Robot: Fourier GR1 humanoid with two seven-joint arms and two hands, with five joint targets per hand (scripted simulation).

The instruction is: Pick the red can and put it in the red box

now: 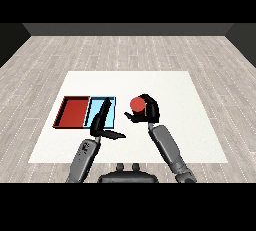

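The red can (136,105) is held in my right hand (149,111), whose fingers and thumb curl round it, just right of the light blue tray (111,100). The red tray (73,112) lies left of the blue one, with nothing in it. My left hand (100,120) reaches over the near part of the light blue tray with straight fingers and its thumb stuck out to the right; it holds nothing.
The two trays lie side by side on the left half of the white table (190,110). Grey wooden floor surrounds the table.
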